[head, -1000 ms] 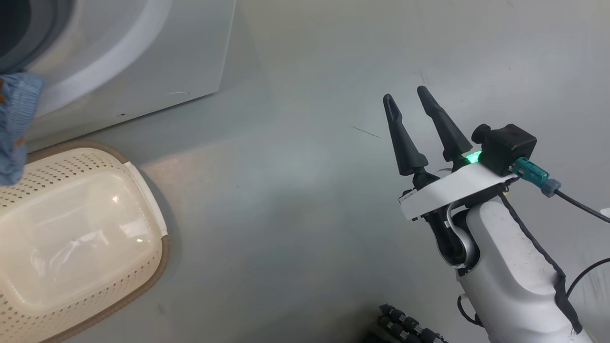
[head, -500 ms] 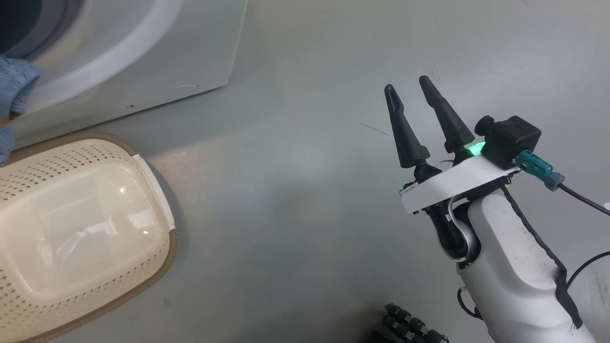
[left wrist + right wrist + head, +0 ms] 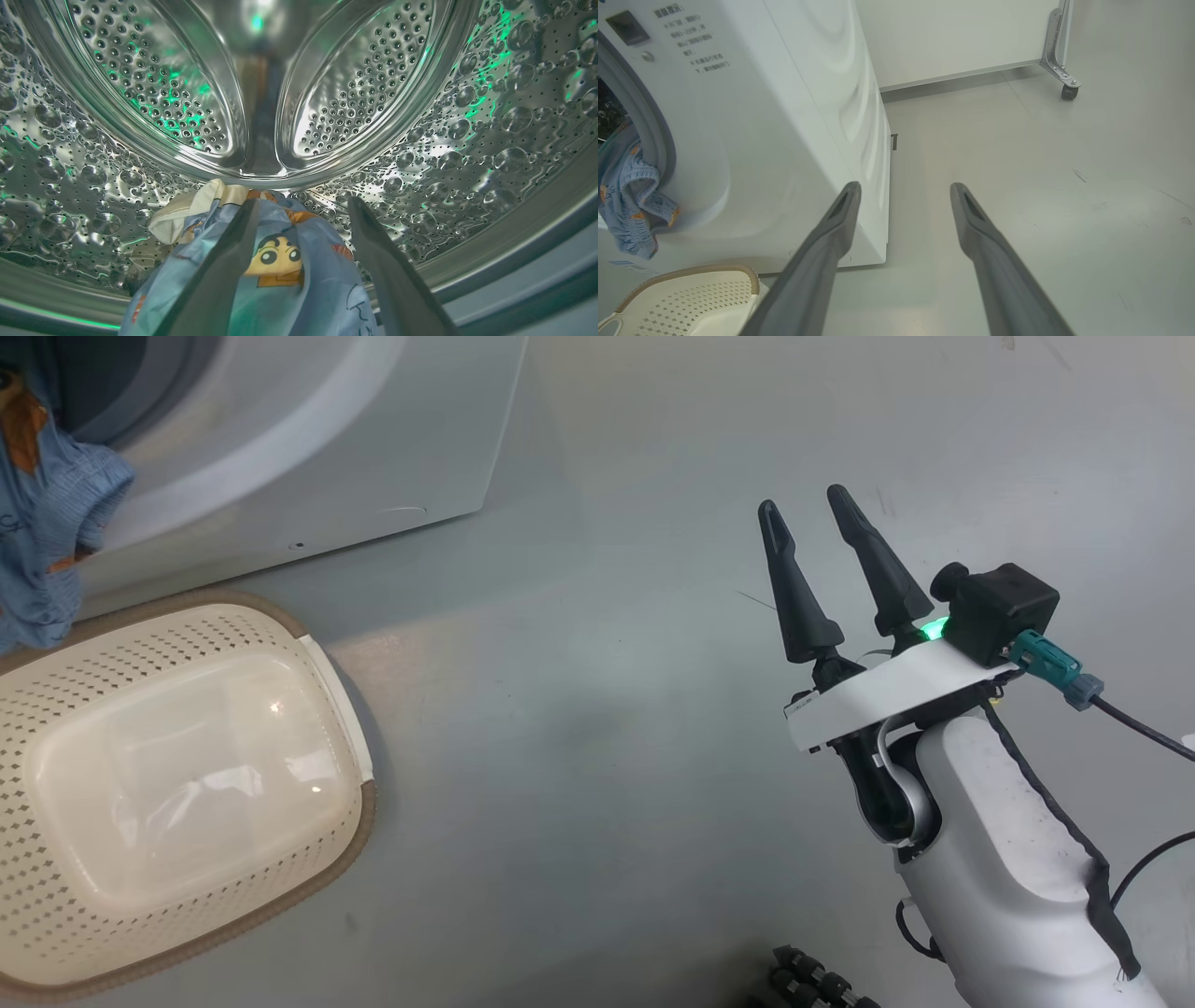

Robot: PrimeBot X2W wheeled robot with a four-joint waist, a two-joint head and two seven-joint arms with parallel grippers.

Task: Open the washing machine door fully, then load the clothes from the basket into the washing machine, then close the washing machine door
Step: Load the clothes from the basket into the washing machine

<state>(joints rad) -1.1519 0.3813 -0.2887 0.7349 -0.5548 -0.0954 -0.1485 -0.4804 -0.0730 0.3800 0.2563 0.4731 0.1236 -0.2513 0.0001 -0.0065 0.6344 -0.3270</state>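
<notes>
My left gripper (image 3: 303, 203) is inside the washing machine's steel drum (image 3: 467, 116), jaws open. The clothes (image 3: 275, 261), light blue with cartoon figures and a cream piece, lie between and under its fingers. In the head view blue fabric (image 3: 47, 523) hangs over the lip of the washing machine (image 3: 327, 448); the right wrist view shows this fabric (image 3: 630, 205) too. The cream basket (image 3: 56, 644) stands on the floor in front of the machine, its glossy bottom in plain sight. My right gripper (image 3: 801, 501) hangs open over the floor, right of the machine. The washing machine door is out of view.
Grey floor spreads to the right of the machine (image 3: 784, 116). A white panel on a caster wheel (image 3: 1069, 91) stands behind it. A black ribbed part (image 3: 822, 985) shows at the bottom edge of the head view, and a cable (image 3: 1139, 737) trails from my right wrist.
The head camera has shifted, so machine and basket sit further right in its view and more blue fabric shows. My left gripper has opened. The right gripper stays open.
</notes>
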